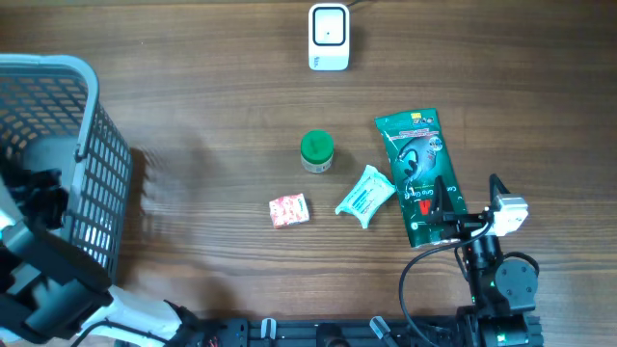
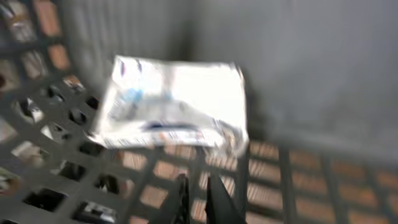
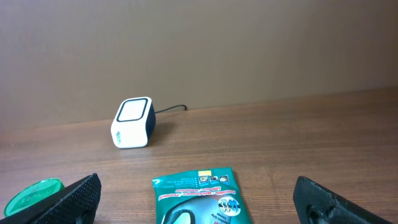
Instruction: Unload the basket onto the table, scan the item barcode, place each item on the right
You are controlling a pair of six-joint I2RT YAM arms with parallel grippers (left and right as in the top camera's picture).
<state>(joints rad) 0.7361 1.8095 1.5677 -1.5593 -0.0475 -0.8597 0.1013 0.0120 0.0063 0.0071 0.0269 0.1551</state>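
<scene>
The white barcode scanner (image 1: pixel 328 37) stands at the table's far edge, also visible as the scanner (image 3: pixel 132 122) ahead of my right wrist. A green packet (image 1: pixel 419 176) lies flat at the right. My right gripper (image 1: pixel 445 205) hovers over its near end, open; in the right wrist view the gripper (image 3: pixel 205 202) straddles the packet (image 3: pixel 199 196) without touching it. My left gripper (image 2: pixel 198 190) is shut and empty inside the grey basket (image 1: pixel 92 164), just short of a white packet (image 2: pixel 174 102) lying on the basket floor.
A green-lidded jar (image 1: pixel 316 151), a white-and-teal sachet (image 1: pixel 364 196) and a small pink packet (image 1: pixel 288 210) lie mid-table, left of the green packet. The basket's slatted walls (image 2: pixel 56 93) close in round my left gripper.
</scene>
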